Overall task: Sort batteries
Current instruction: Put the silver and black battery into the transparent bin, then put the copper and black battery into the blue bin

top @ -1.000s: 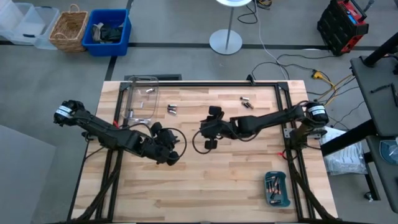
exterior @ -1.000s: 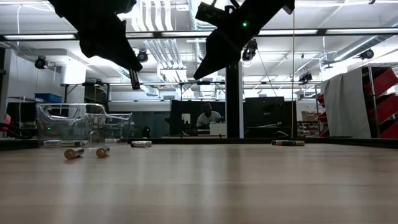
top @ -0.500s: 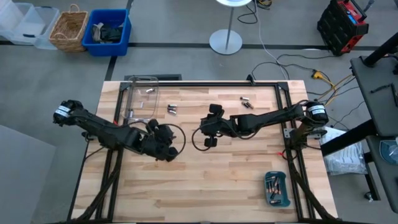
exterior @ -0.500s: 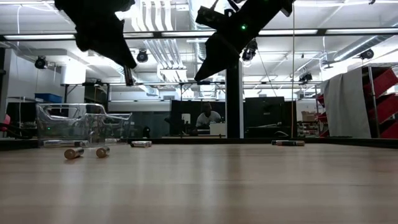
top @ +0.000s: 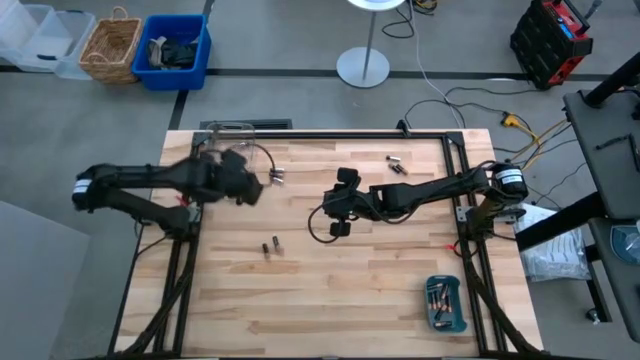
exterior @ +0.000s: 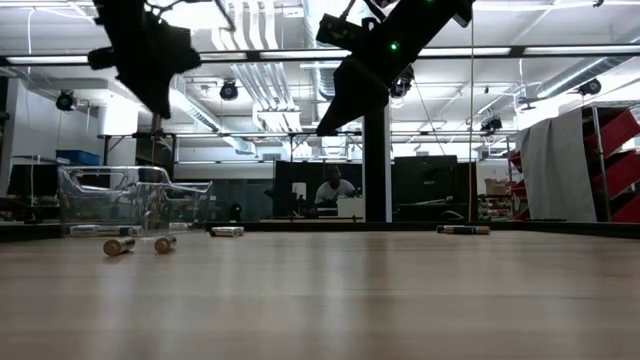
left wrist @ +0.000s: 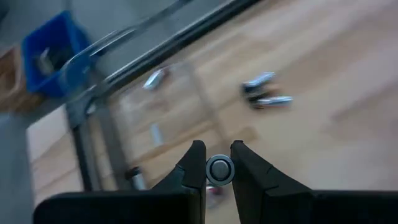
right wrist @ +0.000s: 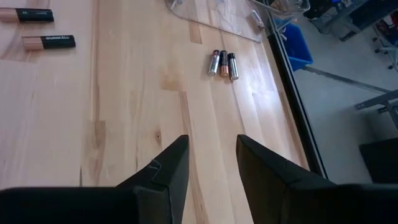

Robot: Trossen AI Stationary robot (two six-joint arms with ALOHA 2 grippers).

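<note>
The left gripper (left wrist: 219, 169), clamped on a battery (left wrist: 219, 169), has been swung from mid-table to the clear box (top: 228, 160), so a drop is judged imminent, while the right gripper (right wrist: 208, 165) is held apart at table centre.

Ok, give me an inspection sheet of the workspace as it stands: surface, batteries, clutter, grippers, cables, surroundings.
Surface: wooden table, dark frame along its edges.
Job's things: batteries loose beside the clear box; two more near the table's middle; two toward the far edge; several in the teal tray; some inside the clear box.
Clutter: nothing seen.
Grippers: left gripper over the clear box, shut on one battery; right gripper open, empty, above mid-table.
Cables: cable loop under the right arm; wires on the floor.
Surroundings: blue bin, wicker basket, lamp base, a seated person far behind.
</note>
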